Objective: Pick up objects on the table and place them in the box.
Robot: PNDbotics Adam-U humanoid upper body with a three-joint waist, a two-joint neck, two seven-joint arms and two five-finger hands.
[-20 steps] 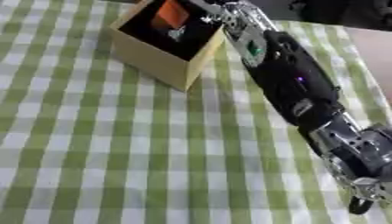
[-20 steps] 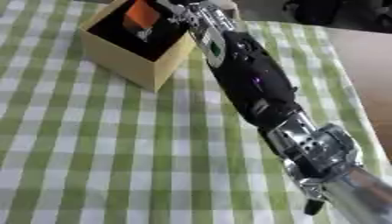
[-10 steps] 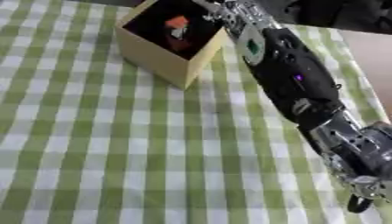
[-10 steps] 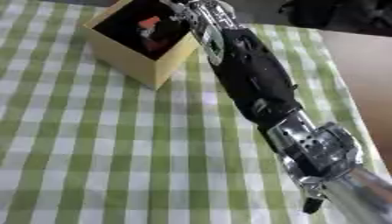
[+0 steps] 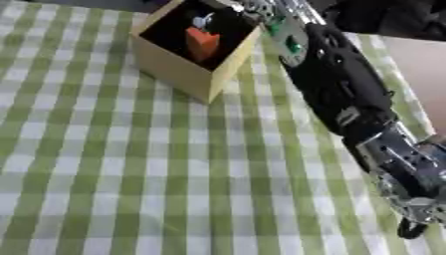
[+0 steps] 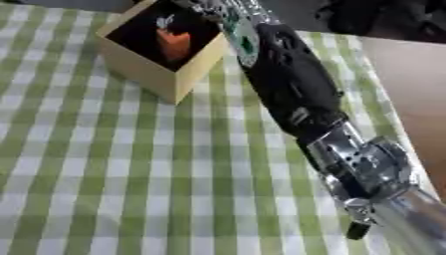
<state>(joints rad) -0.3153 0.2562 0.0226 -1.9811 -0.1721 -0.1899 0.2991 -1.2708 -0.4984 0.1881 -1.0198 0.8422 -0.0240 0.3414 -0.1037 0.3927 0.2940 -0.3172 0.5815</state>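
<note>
A tan cardboard box (image 5: 174, 74) with a dark inside stands at the top of the green-checked table. An orange object (image 5: 202, 44) lies inside it, with a small pale thing (image 5: 202, 21) behind it. My right arm (image 5: 335, 84) stretches from the lower right up to the box's far right corner. My right hand (image 5: 257, 9) sits just past that corner, mostly cut off by the view's top edge. No part of the hand touches the orange object. My left hand shows in no view.
The green and white checked cloth (image 5: 131, 174) covers the table to the left of and below the box. The table's right edge (image 6: 383, 99) runs beside my arm, with brown floor beyond it. Dark shapes lie at the top right.
The orange object was up at my right hand over the box and now lies lower, inside it. The hand has risen a little near the box's far right corner.
</note>
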